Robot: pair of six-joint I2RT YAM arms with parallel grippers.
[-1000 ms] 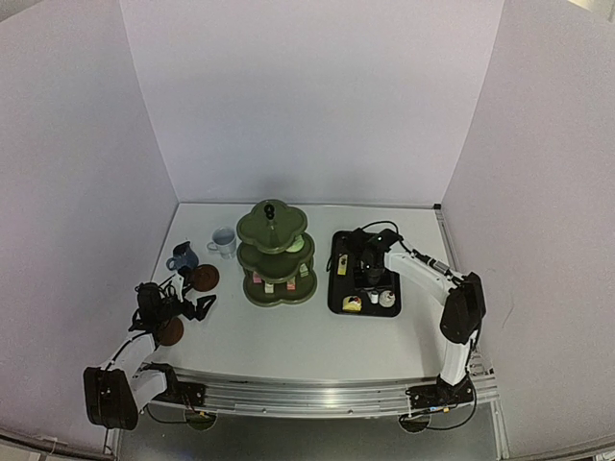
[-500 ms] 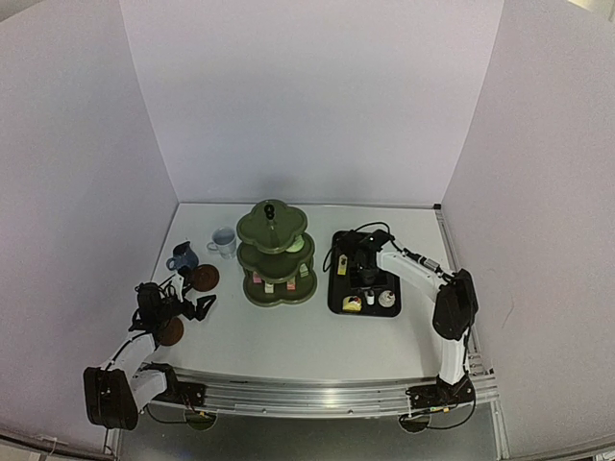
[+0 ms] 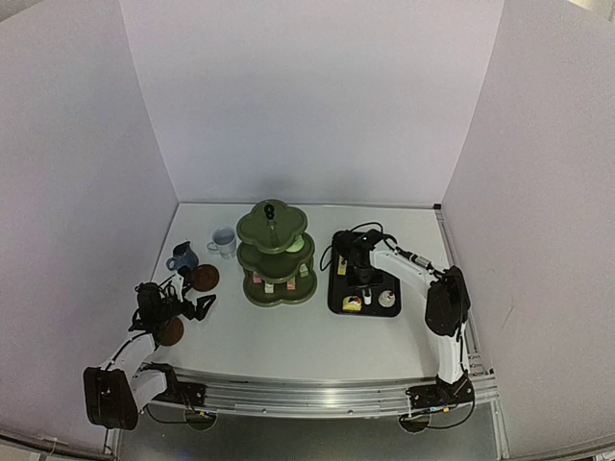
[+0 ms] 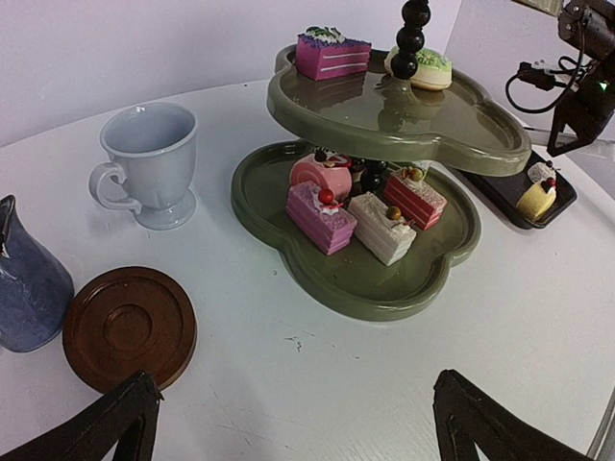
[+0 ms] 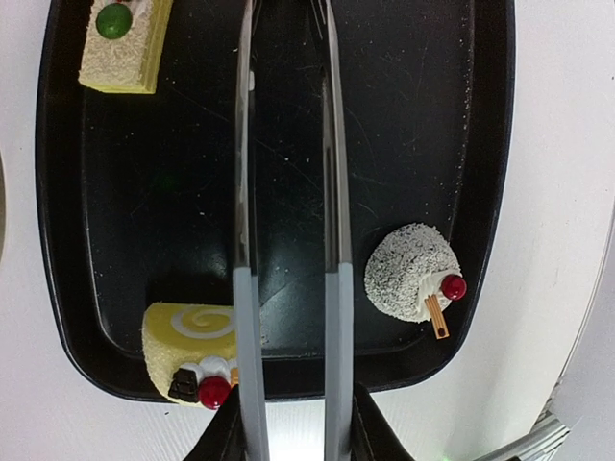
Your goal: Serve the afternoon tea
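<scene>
The dark green stand (image 3: 276, 252) holds small cakes on its tiers: a pink slice (image 4: 322, 216) and a white slice (image 4: 381, 226) lower down, a purple one (image 4: 332, 53) on the tier above. A pale mug (image 4: 149, 163), a dark blue pitcher (image 4: 29, 288) and a brown saucer (image 4: 130, 327) stand left of it. A second saucer (image 3: 171, 331) lies nearer the left arm. My left gripper (image 4: 288, 432) is open and empty. My right gripper (image 5: 293, 427) is shut on the metal tongs (image 5: 332, 144) above the black tray (image 5: 404, 115), between a yellow roll cake (image 5: 187, 351) and a white domed cake (image 5: 408, 274).
A yellow slice topped with a green ball (image 5: 120, 43) lies at the tray's far corner. White walls enclose the table on three sides. The right arm's cables (image 4: 538, 77) loop over the tray's far end.
The right arm has shifted slightly left over the tray with the tongs, its elbow swinging inward. The left arm has not moved.
</scene>
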